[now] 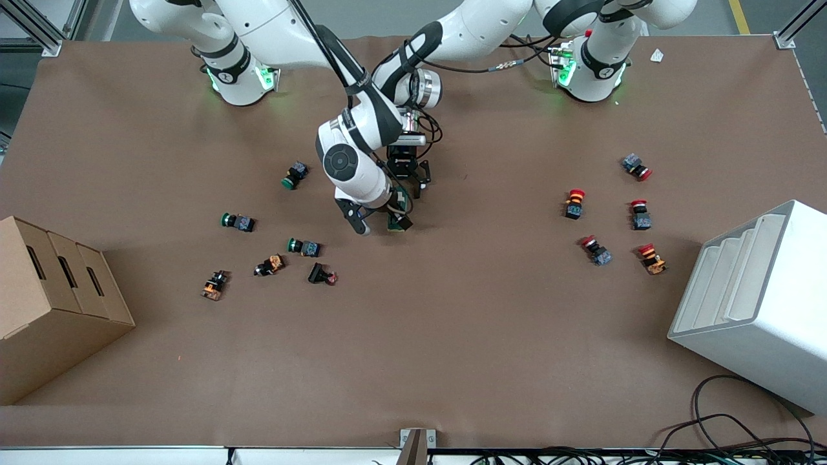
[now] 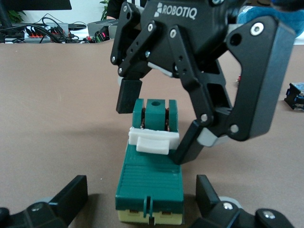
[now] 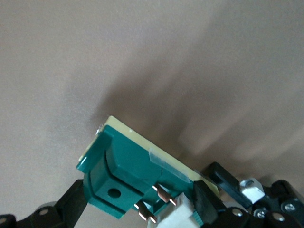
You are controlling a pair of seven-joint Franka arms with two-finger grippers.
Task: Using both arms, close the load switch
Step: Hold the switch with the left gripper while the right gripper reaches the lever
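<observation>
Green housing and cream base mark the load switch point(image 2: 151, 178), which lies on the brown table point(image 1: 452, 336) near its middle, between the two clusters of push buttons point(image 1: 271, 258). Its white lever point(image 2: 153, 140) sits across the top of the body, with a green knob end past it.

Around that lever end the right gripper point(image 2: 149, 130) is spread, one finger point(image 2: 129, 95) beside the knob and the other angled down against the lever's edge; it seems to touch rather than pinch, though the contact is hard to judge. The left gripper point(image 2: 140, 199) is also spread, its fingertips point(image 2: 75, 190) flanking the cream end of the switch without pressing it.

Judging by this, both arms have reached the switch and are lined up, but neither bracing nor pushing looks done. The lever probably still has to be driven home while the left gripper steadies the body.
</observation>
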